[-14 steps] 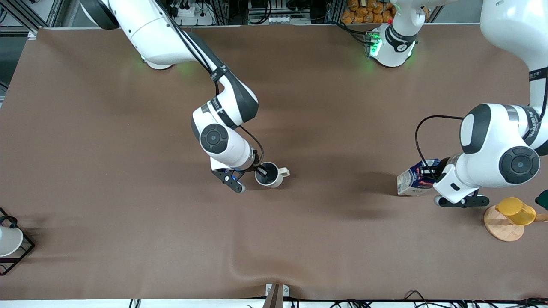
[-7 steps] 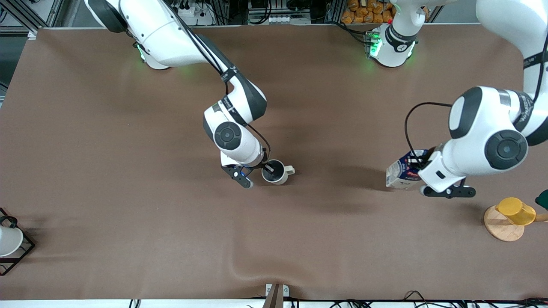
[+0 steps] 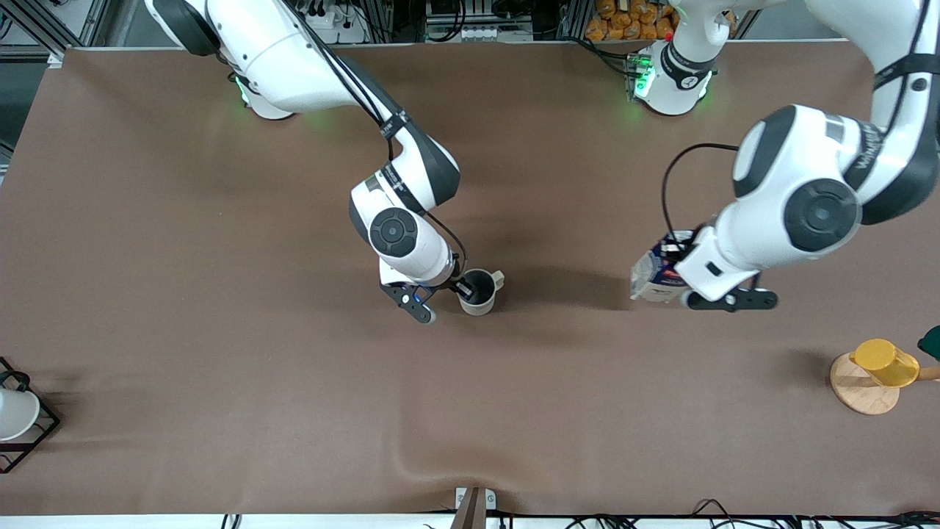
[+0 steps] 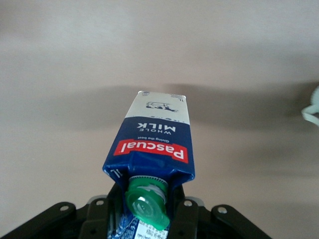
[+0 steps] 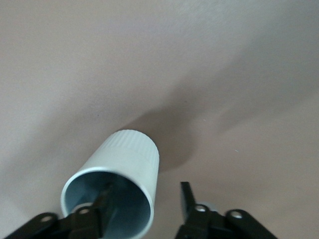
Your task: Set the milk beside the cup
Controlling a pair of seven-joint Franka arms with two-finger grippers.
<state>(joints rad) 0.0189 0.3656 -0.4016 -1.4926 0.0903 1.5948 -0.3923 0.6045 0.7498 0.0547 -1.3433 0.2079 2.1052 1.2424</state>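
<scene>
The milk (image 3: 652,275), a dark-blue carton with a green cap (image 4: 146,203) and a red label, hangs tilted over the table. My left gripper (image 3: 679,258) is shut on its gabled top, which also shows in the left wrist view (image 4: 147,211). The off-white cup (image 3: 479,292) stands mid-table, well apart from the milk, toward the right arm's end. My right gripper (image 3: 467,289) is open, with one finger inside the cup (image 5: 119,169) and the other outside its wall with a gap; it also shows in the right wrist view (image 5: 146,190).
A yellow cup (image 3: 883,361) sits on a round wooden stand (image 3: 861,393) at the left arm's end. A black wire rack (image 3: 33,433) with a white object stands at the right arm's end. The brown cloth has a ridge (image 3: 411,457) near the front edge.
My left gripper has carried the milk toward the cup and away from the yellow cup. My right gripper and the cup have shifted a little toward the left arm's end, and the handle has turned.
</scene>
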